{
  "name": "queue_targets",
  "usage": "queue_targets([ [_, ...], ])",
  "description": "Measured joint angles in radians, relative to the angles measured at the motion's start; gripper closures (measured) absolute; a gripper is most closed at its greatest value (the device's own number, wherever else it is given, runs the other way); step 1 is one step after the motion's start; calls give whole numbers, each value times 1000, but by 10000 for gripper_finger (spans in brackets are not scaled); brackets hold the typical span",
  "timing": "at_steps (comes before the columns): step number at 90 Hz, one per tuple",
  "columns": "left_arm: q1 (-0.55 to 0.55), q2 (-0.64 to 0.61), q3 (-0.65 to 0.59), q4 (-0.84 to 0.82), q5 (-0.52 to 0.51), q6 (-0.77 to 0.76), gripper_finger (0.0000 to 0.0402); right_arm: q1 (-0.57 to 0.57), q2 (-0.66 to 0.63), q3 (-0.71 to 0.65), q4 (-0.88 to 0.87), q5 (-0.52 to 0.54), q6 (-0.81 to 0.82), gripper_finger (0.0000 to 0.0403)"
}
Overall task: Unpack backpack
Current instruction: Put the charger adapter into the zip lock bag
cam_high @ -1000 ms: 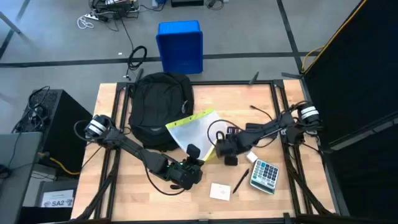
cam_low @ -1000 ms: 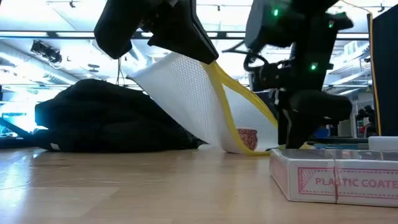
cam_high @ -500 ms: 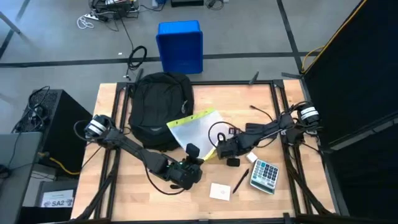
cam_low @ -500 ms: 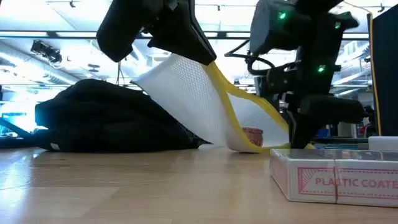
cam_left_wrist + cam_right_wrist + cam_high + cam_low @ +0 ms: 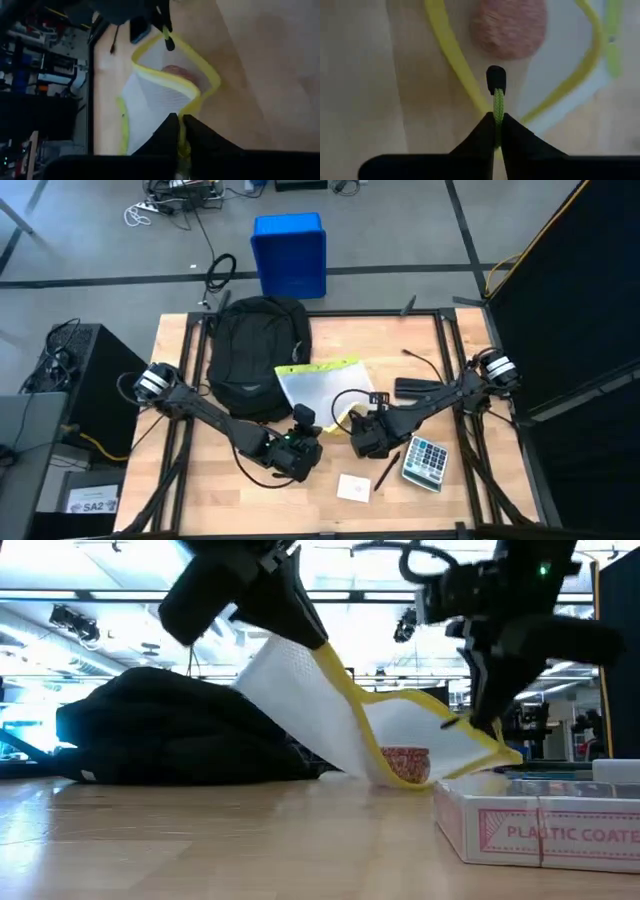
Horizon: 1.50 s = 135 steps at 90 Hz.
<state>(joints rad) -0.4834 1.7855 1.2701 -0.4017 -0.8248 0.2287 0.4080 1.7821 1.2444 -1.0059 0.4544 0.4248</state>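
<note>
Backpack: the large black soft fabric backpack (image 5: 258, 355) lay flat toward the far left of the wooden worktop (image 5: 350, 325), its rounded top near the far edge.

Pouch: a white mesh pouch with yellow edging (image 5: 322, 385) was already out of the backpack, lying just beside it near the middle of the worktop, one end raised, a reddish round item (image 5: 405, 762) showing inside.

Left pincer: the left pincer (image 5: 179, 131) was clamped together on the pouch's yellow edge, holding that end up off the worktop.

Right pincer: the right pincer (image 5: 498, 131) was closed on a green cord with a black tip (image 5: 496, 80), seemingly the pouch's zip pull, at the pouch's opposite end.

Already out: a grey calculator (image 5: 425, 461), a dark pen (image 5: 387, 474) and a small white card box (image 5: 352, 487) lay near the front right of the worktop; a black flat object (image 5: 412, 387) lay nearer the right edge.

Progress: judging by the things spread out, unpacking looked well along; the step in hand seemed to be opening the pouch.

Left to do: probably emptying the pouch; whether anything remained inside the backpack could not be told.
</note>
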Motion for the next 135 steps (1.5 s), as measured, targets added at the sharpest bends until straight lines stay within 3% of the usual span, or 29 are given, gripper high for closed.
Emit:
queue_targets([
  [62,22,-117,1,-239,-43,-151,402,37,-2,337,-317,214,3,403],
  [86,25,-169,1,-267,-64,-181,402,78,-3,454,-484,286,81,403],
  [114,46,-227,1,-257,-152,-186,402,106,-3,538,-567,360,128,403],
  [135,67,-238,1,-271,-152,-213,402,124,-9,575,-566,383,121,403],
])
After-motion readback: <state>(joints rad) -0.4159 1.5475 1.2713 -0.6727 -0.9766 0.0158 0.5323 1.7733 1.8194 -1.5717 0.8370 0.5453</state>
